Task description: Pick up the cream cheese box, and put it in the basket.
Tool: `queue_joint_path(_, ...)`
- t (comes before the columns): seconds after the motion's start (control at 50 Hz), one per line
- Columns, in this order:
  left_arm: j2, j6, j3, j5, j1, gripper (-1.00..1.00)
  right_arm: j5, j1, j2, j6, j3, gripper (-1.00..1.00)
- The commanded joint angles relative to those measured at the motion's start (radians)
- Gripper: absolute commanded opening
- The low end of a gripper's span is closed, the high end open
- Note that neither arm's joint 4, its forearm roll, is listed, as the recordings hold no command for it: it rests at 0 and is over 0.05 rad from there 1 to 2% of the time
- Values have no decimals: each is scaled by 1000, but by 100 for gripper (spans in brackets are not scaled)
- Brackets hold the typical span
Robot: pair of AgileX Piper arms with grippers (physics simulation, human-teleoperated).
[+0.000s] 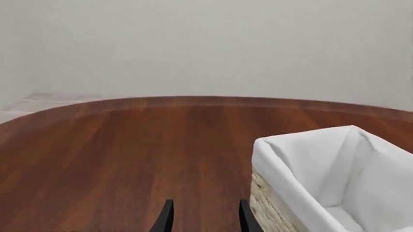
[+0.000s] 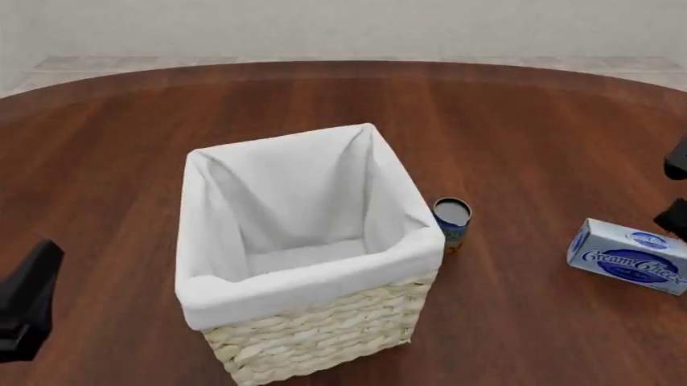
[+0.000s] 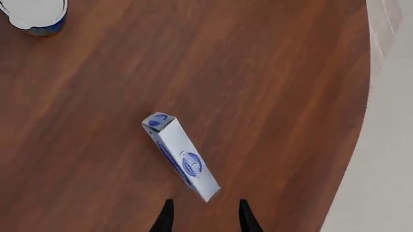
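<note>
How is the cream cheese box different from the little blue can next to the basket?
The cream cheese box is an oblong carton lying on its side; the can is round and stands upright. The box is mostly white and pale blue with a dark oval logo; the can is blue with a grey top. The can sits close beside the basket; the box lies well off to the right. Both rest on the table and are far smaller than the basket.
</note>
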Motion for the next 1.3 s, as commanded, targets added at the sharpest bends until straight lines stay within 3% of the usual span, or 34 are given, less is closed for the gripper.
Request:
queue_joint_path(0.02,0,6,23,-13,-14,100,108,-8,-13,-130,8,100)
queue_joint_path(0.06,0,7,26,-15,-15,100,132,14,3,-98,-42,100)
queue_joint_path(0.14,0,8,30,-17,-14,100,142,12,14,-114,-61,100)
queue_joint_path(0.18,0,8,32,-16,-14,100,172,92,-4,-105,-114,100)
queue_joint_path(0.22,0,11,33,-15,-15,100,169,109,17,-100,-190,100)
queue_joint_path(0.24,0,12,33,-14,-15,100,187,91,10,-147,-165,100)
queue_joint_path(0.26,0,12,33,-14,-15,100,187,91,10,-147,-165,100)
queue_joint_path(0.28,0,14,34,-12,-15,100,200,53,10,-203,-140,100)
queue_joint_path(0.46,0,18,33,-3,-21,100,207,47,85,-176,-222,100)
queue_joint_path(0.64,0,21,33,2,-11,100,248,5,159,-188,-268,100)
queue_joint_path(0.7,0,24,33,-4,-1,100,237,18,175,-172,-271,100)
queue_joint_path(0.74,0,12,33,-4,8,100,224,7,180,-194,-241,100)
queue_joint_path(0.88,0,17,33,4,14,100,184,53,210,-159,-223,100)
queue_joint_path(0.92,0,9,33,7,26,100,161,99,223,-110,-229,100)
queue_joint_path(1.02,0,3,33,4,52,100,136,96,225,-115,-187,100)
queue_joint_path(1.1,0,0,33,4,67,100,108,127,246,-65,-175,100)
queue_joint_path(1.2,0,5,33,9,68,100,69,126,260,-57,-130,100)
queue_joint_path(1.26,0,7,33,12,70,100,49,173,270,19,-127,100)
queue_joint_path(1.3,0,6,33,14,72,100,26,162,275,3,-91,100)
